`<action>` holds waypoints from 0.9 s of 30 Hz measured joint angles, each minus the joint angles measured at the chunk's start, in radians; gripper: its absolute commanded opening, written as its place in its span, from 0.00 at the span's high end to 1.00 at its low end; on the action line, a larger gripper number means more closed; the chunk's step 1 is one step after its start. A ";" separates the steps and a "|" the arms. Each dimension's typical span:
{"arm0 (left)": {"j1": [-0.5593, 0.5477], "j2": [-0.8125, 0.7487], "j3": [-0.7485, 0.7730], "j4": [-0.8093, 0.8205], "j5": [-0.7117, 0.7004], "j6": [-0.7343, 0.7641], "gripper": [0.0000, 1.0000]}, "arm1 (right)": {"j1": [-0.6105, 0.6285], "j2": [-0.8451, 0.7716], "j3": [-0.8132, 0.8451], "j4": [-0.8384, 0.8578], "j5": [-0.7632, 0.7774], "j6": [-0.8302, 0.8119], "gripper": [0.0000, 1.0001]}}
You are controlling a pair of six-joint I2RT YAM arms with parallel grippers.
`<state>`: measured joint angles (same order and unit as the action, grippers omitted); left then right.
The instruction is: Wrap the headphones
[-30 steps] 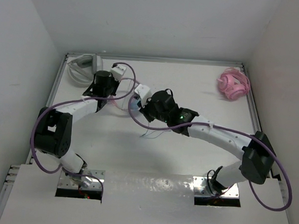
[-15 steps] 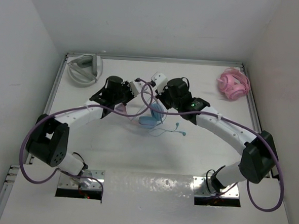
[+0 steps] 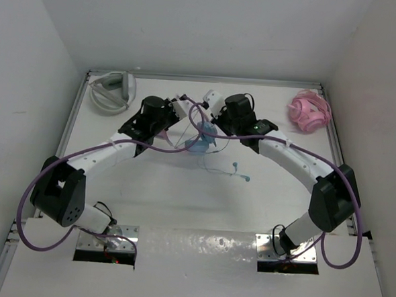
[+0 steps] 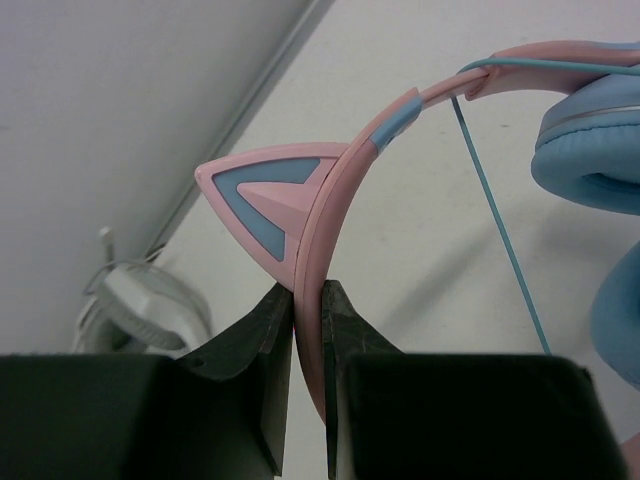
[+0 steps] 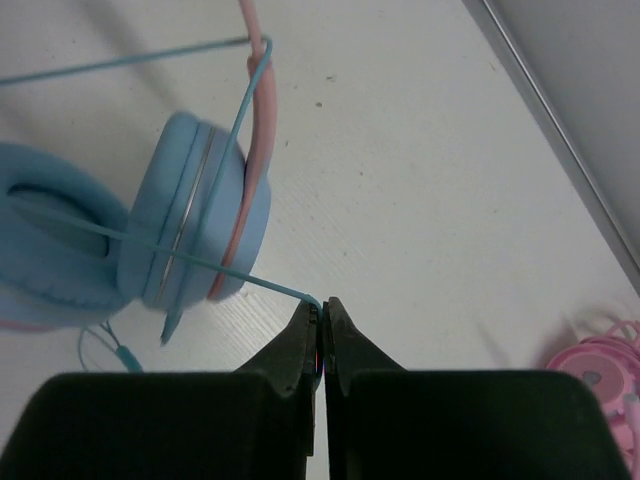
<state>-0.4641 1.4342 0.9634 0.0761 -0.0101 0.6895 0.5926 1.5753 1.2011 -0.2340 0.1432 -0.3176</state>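
Between left gripper (image 4: 308, 295) jaws, clamped: pink cat-ear headband (image 4: 340, 190) of the light-blue-cupped headphones (image 4: 590, 150); the right gripper (image 5: 322, 305) is clamped on their thin light blue cable (image 5: 280, 288).

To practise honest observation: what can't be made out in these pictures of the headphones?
Top view: headphones partly hidden by left gripper and right gripper; cable plug too small.
Left wrist view: ear cup cut off by right edge.
Right wrist view: pink headphones cut off at the corner.
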 measured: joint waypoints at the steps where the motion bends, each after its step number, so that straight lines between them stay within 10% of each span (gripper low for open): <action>1: -0.002 0.000 0.000 0.015 -0.036 0.015 1.00 | 0.000 -0.003 0.000 -0.006 0.008 0.002 1.00; 15: -0.049 0.000 0.006 0.073 -0.143 0.088 1.00 | -0.005 -0.083 -0.122 0.167 0.105 -0.095 1.00; 27: -0.067 0.000 0.140 -0.168 0.096 0.005 1.00 | -0.174 -0.069 -0.164 0.447 -0.280 -0.106 1.00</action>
<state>-0.5312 1.4342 1.1030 -0.0917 0.0860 0.6941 0.4191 1.5059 1.0374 0.2127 -0.1368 -0.4236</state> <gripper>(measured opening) 0.131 0.002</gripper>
